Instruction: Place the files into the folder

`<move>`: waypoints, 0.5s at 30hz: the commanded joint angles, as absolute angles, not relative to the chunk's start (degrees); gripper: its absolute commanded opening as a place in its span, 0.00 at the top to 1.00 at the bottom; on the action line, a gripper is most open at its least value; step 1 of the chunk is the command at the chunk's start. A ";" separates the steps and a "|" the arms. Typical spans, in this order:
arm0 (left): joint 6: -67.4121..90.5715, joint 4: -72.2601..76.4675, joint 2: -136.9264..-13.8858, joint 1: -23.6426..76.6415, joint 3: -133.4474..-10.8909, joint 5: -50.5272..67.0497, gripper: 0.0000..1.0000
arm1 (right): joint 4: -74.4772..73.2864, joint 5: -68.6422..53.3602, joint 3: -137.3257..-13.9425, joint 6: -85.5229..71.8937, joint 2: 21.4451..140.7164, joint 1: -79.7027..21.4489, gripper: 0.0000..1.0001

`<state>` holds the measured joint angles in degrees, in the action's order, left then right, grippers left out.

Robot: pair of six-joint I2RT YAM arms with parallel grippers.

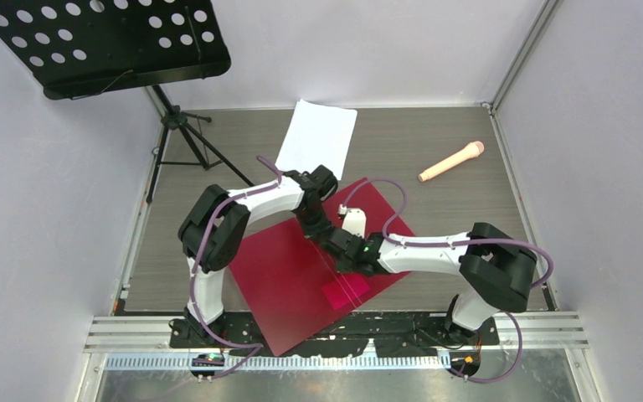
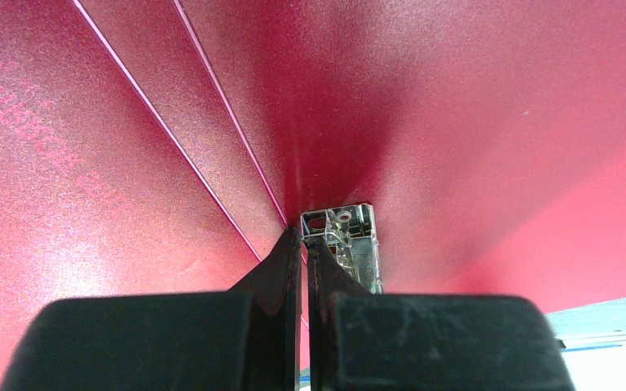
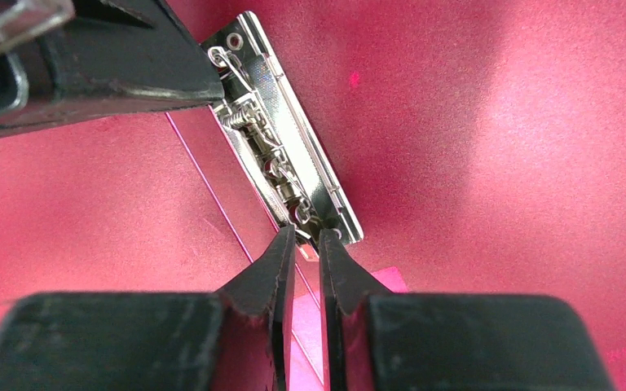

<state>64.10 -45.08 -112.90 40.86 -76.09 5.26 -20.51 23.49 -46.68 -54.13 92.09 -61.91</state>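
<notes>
the folder (image 1: 276, 268) lies opened flat on the table (image 1: 435, 209), its dark red inside facing up, one corner reaching past the near edge between my two bases. both my grippers meet over the metal clip (image 3: 289, 163) at its spine. my left gripper (image 2: 304, 236) is closed, only a hairline showing between the fingers, and its tips rest at the far end of the clip; i see nothing held between them. my right gripper (image 3: 303, 240) has its jaws nearly together with a thin slit left, its tips at the near end of the clip where the wire spring runs out; i cannot tell whether they pinch any part of it. just beyond my right fingertips a pink patch (image 1: 345, 291) sits on the folder's inner face. the files (image 1: 316, 138) are outside the folder, a white stack lying flat on the far side of the table, its near edge close to my left wrist; the arm hides whether paper and folder touch. a pale microphone (image 1: 452, 161) lies well apart at the far right, and a black music stand (image 1: 109, 42) stands at the far left.
</notes>
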 commanded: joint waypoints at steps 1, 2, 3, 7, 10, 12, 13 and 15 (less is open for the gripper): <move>61.13 -52.63 -119.74 39.78 -70.73 -4.41 1.00 | -24.15 30.29 -36.66 -53.62 95.13 -59.67 0.93; 61.22 -52.76 -119.73 39.73 -70.80 -4.44 1.00 | -22.76 30.01 -35.47 -53.53 94.32 -59.67 0.91; 61.18 -52.85 -119.73 39.74 -70.84 -4.41 1.00 | -22.37 30.03 -35.18 -53.33 92.88 -59.54 0.90; 61.36 -53.38 -119.72 39.73 -71.29 -4.80 1.00 | -21.34 29.75 -35.18 -52.05 91.49 -59.38 0.89; 61.45 -53.81 -119.69 39.58 -71.39 -5.18 1.00 | -23.20 29.95 -36.26 -52.35 93.41 -58.79 0.94; 61.31 -53.71 -119.57 39.47 -71.20 -5.25 1.00 | -24.95 31.10 -36.98 -52.76 94.36 -58.59 0.94; 61.23 -53.88 -119.57 39.49 -71.19 -5.29 1.00 | -26.06 31.55 -37.39 -53.03 94.60 -58.61 0.94; 61.16 -53.93 -119.45 39.38 -71.09 -5.35 1.00 | -28.04 33.58 -38.36 -53.56 95.40 -58.62 0.94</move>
<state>64.10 -45.21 -113.10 40.03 -76.20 5.91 -12.14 23.57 -41.12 -54.04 88.64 -61.49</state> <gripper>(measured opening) 0.004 0.175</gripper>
